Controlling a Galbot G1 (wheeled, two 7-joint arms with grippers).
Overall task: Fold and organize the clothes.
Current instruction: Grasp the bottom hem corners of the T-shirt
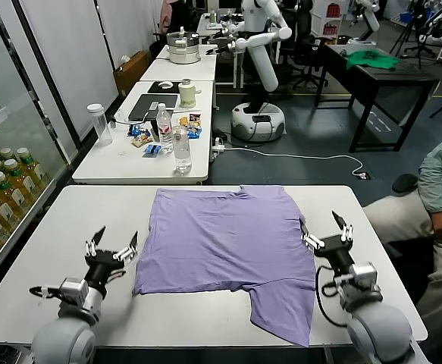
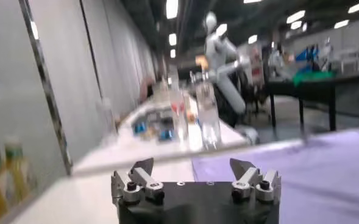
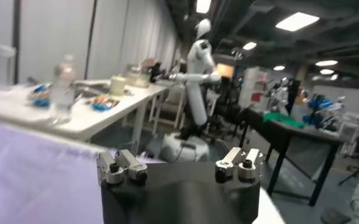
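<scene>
The lavender T-shirt (image 1: pixel 224 246) lies spread flat across the middle of the white table (image 1: pixel 76 220), its collar toward the right edge and one part reaching down to the near edge, close to the near right corner. The left gripper (image 1: pixel 112 249) hovers just off the shirt's left side, toward the near left corner, fingers spread wide and holding nothing. The right gripper (image 1: pixel 327 233) sits at the shirt's right edge with its fingers likewise apart and empty; whether it touches the cloth is hard to judge from the head view. The left wrist view shows the open left gripper (image 2: pixel 194 176) with the shirt (image 2: pixel 301 164) stretching away beside it, plus two water bottles (image 2: pixel 194 115) on the neighbouring table (image 1: pixel 141 163). The right wrist view instead catches a white robot (image 3: pixel 197 79) standing beyond that table and a green cloth (image 3: pixel 283 120) on a dark desk (image 3: pixel 295 131).
</scene>
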